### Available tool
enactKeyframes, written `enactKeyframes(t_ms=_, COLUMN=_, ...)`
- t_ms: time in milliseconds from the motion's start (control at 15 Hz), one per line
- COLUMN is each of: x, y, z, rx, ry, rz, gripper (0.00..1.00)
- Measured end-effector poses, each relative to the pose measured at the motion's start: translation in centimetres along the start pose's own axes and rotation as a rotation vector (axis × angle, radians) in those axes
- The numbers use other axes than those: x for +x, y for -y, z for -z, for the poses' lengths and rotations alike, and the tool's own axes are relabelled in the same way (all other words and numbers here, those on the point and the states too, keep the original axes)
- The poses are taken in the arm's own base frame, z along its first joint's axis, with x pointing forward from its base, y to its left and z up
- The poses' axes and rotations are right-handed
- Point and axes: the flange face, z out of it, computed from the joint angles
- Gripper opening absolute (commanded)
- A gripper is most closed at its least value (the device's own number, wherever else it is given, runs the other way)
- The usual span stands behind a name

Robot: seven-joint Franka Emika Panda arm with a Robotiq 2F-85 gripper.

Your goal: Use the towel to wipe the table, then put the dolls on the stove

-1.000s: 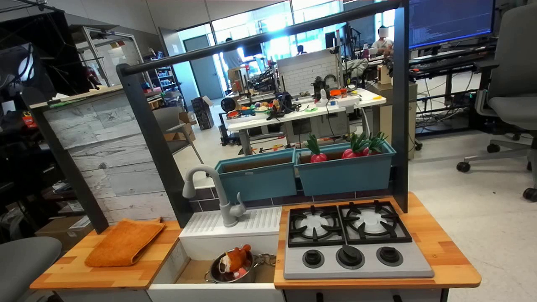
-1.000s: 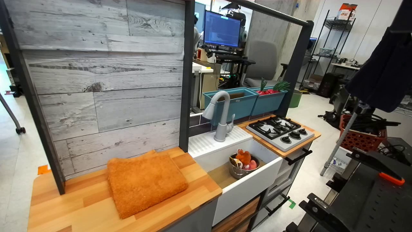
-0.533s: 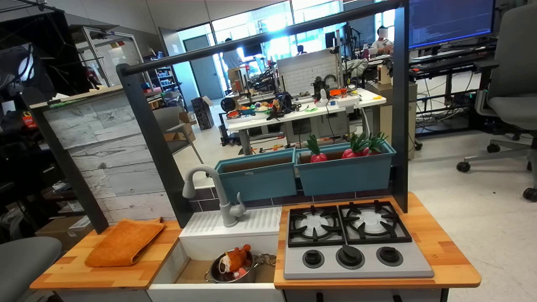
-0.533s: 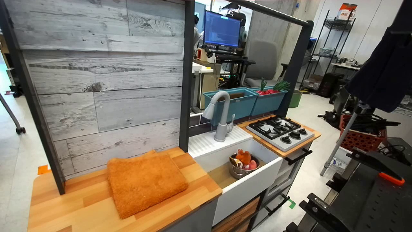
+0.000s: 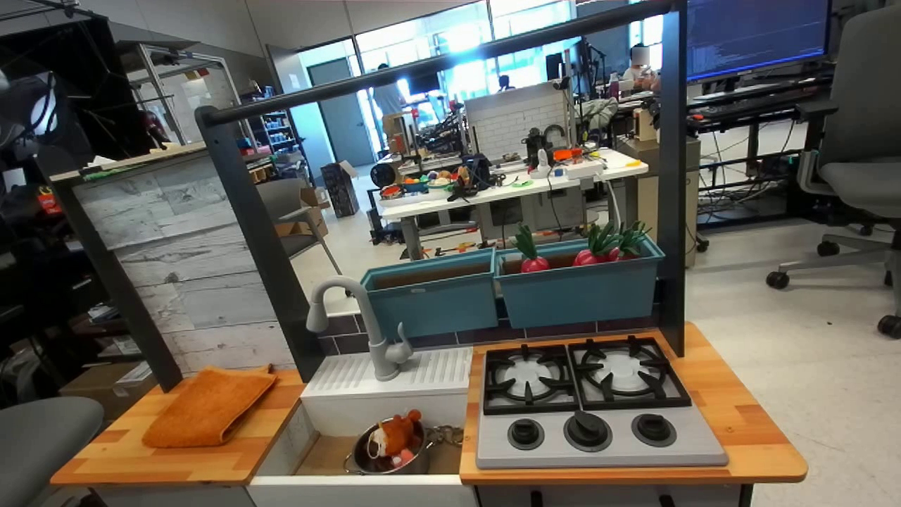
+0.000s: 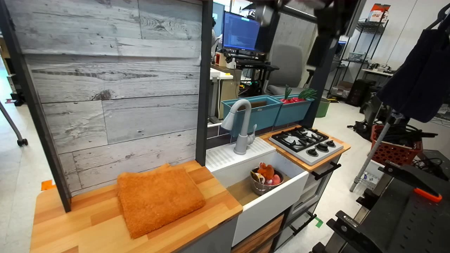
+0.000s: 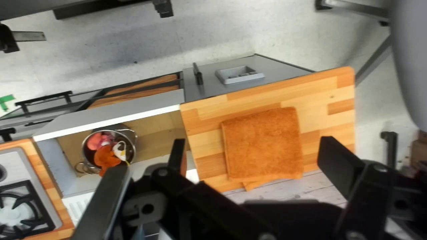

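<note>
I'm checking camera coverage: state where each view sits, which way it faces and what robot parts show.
An exterior view: in front, facing the sink, stove and towel; no clear robot part.
An exterior view: towel end, looking diagonally toward the stove; blurred dark parts, likely robot, at top.
Wrist view: above, looking down on countertop and towel; open tool at bottom.
Shared by both exterior views: towel, stove, dolls in the pot.

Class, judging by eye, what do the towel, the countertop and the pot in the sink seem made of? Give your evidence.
Towel: soft cloth, matte, perhaps terry or microfibre; its surface looks fuzzy.
Countertop: wood or a wood print, smooth, satin; strips of differing brown.
Pot: probably metal, shiny; grey with bright glints.
</note>
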Motion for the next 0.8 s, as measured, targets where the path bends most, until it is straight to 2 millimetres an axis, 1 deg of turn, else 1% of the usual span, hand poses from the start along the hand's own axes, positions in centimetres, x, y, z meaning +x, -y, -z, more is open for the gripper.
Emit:
enactKeyframes(t_ms=200, x=3.4, y=-0.7, z=-6.0, rx=-0.153, ry=0.024, rz=-0.072, gripper=1.00)
enactKeyframes(t_ms=333, x=5.5, y=-0.6, z=-9.9, rx=-0.204, ry=0.066, rz=-0.113, gripper=1.00)
enactKeyframes(t_ms=400, x=6.5, y=-0.3, z=-11.4, rx=-0.210, ry=0.085, rz=-0.114, gripper=1.00)
enactKeyframes(t_ms=467, x=7.2, y=0.1, z=-12.6, rx=-0.214, ry=0.098, rz=-0.114, gripper=1.00)
enactKeyframes(t_ms=533, x=7.6, y=0.3, z=-13.2, rx=-0.216, ry=0.104, rz=-0.114, gripper=1.00)
enactKeyframes(t_ms=600, x=7.8, y=0.5, z=-13.4, rx=-0.217, ry=0.106, rz=-0.113, gripper=1.00)
enactKeyframes(t_ms=800, x=7.9, y=0.8, z=-12.9, rx=-0.179, ry=0.060, rz=-0.090, gripper=1.00)
